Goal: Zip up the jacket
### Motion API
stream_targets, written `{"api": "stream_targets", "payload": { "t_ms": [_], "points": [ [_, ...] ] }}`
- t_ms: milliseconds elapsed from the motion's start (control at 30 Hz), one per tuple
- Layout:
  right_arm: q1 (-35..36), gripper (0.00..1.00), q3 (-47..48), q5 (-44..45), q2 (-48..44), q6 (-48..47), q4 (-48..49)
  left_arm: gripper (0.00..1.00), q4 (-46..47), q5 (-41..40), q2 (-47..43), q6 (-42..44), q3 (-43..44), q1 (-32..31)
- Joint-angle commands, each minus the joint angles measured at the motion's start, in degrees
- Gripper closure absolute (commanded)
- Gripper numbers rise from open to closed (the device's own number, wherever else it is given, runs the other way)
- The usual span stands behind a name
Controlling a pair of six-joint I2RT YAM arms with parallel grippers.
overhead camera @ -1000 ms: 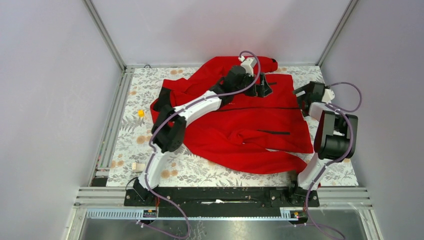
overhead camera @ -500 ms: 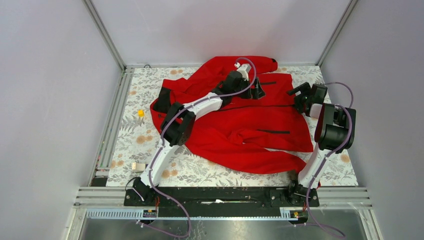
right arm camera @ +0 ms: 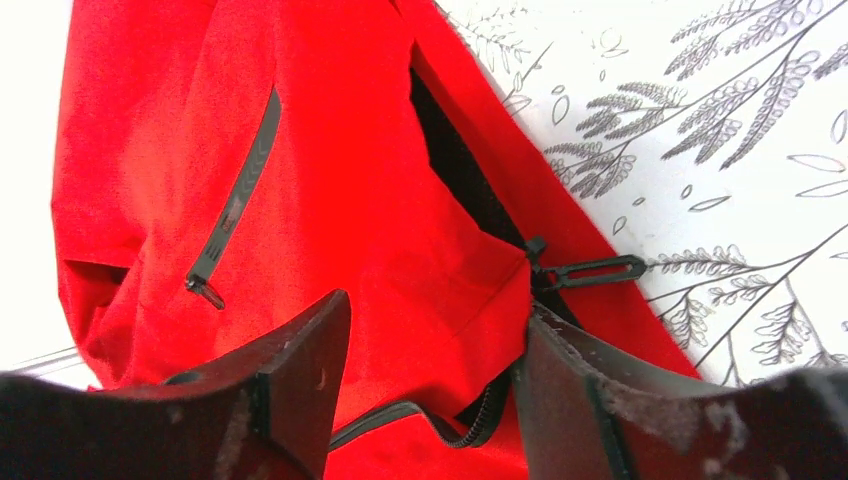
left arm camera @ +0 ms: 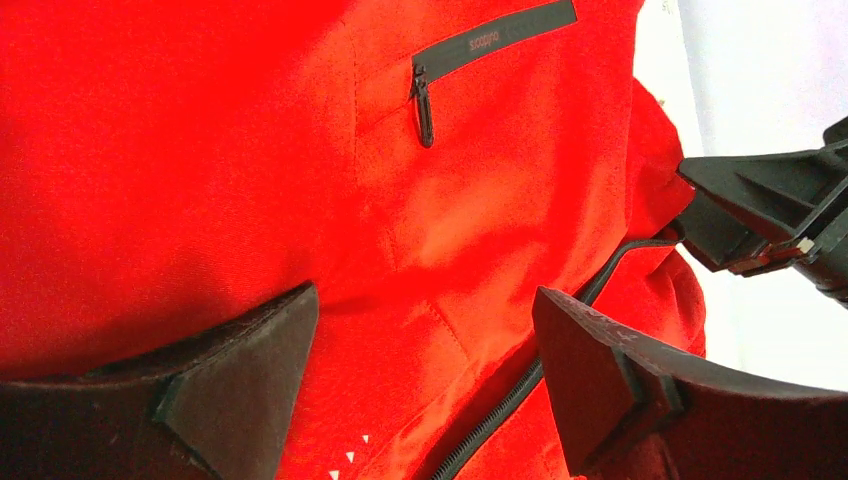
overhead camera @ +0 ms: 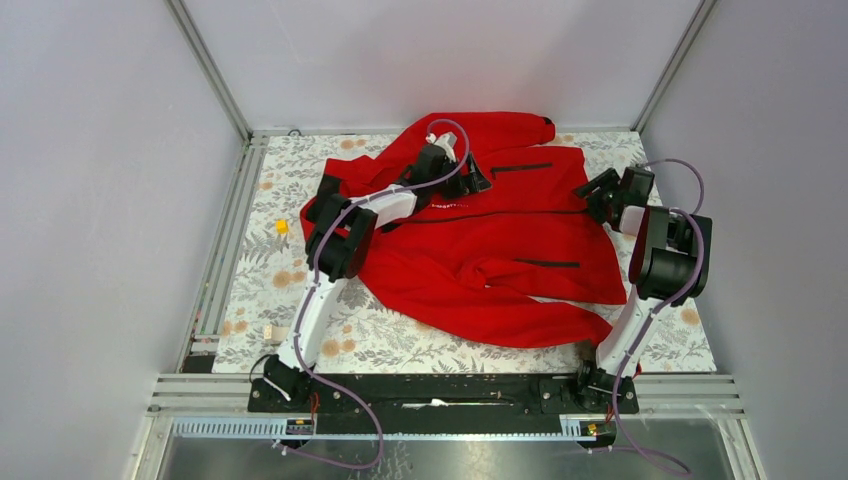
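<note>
The red jacket (overhead camera: 500, 250) lies spread on the floral table cover, collar to the left and hem to the right. My left gripper (overhead camera: 460, 175) is open just above the chest, near the white lettering. In the left wrist view it (left arm camera: 425, 310) straddles red fabric, with the dark front zipper (left arm camera: 500, 415) running diagonally below and a pocket zipper (left arm camera: 424, 100) beyond. My right gripper (overhead camera: 597, 192) is open at the jacket's hem edge. In the right wrist view it (right arm camera: 435, 315) straddles the hem corner, with the zipper pull (right arm camera: 590, 270) just beyond the right finger (right arm camera: 560, 380) and zipper teeth (right arm camera: 470, 425) between the jaws.
A small yellow block (overhead camera: 282, 227) and a small beige piece (overhead camera: 275, 333) lie left of the jacket on the floral cover (overhead camera: 400, 340). Grey walls and aluminium rails (overhead camera: 225, 240) enclose the table. The jacket's lower sleeve (overhead camera: 540, 325) is folded toward the near edge.
My left gripper has moved left across the jacket front, from near the chest pocket zipper toward the collar side. My right gripper shifted slightly up and left to the hem, then held still.
</note>
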Motion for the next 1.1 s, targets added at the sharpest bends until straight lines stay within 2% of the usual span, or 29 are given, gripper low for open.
{"api": "stream_targets", "payload": {
  "t_ms": [0, 133, 300, 400, 533, 567, 700, 767, 900, 1067],
  "points": [
    [0.3, 0.45, 2.9, 1.6, -1.6, -3.3, -0.6, 0.09, 1.9, 2.7, -2.4, 5.9, 0.0, -1.3],
    [0.3, 0.72, 6.9, -1.8, 0.8, -3.6, -1.7, 0.04, -2.7, -0.6, -3.3, 12.9, 2.3, -2.5],
    [0.4, 0.91, 7.2, -5.0, 2.1, -3.1, -0.4, 0.02, -7.9, -5.6, -3.2, 9.6, 0.3, 0.4],
    [0.8, 0.97, 7.6, -6.8, 2.3, -3.2, 0.2, 0.04, -9.9, -9.0, -4.9, 6.4, -3.8, 3.9],
    [1.1, 0.95, 9.0, -11.5, 4.1, -2.6, 0.9, 0.05, -7.9, -10.7, -9.9, 3.2, -12.7, 8.5],
    [1.2, 0.97, 9.2, -12.8, 4.4, -2.1, 1.7, 0.05, -7.9, -11.8, -11.3, 3.1, -14.7, 9.3],
    [2.2, 1.0, 9.7, -15.1, 4.4, -1.4, 1.7, 0.05, -8.9, -15.2, -17.2, 4.8, -22.3, 13.1],
    [2.9, 1.0, 10.3, -15.6, 4.0, -2.0, -0.4, 0.04, -7.2, -17.1, -20.8, 8.5, -26.0, 13.5],
    [3.8, 1.0, 10.7, -15.6, 2.8, -2.5, -3.5, 0.02, -4.0, -13.1, -24.7, 15.9, -23.4, 9.0],
    [3.7, 1.0, 11.6, -12.4, 0.2, -0.8, -9.8, 0.01, 3.4, -13.8, -21.7, 26.8, -14.4, -2.2]
  ]
}}
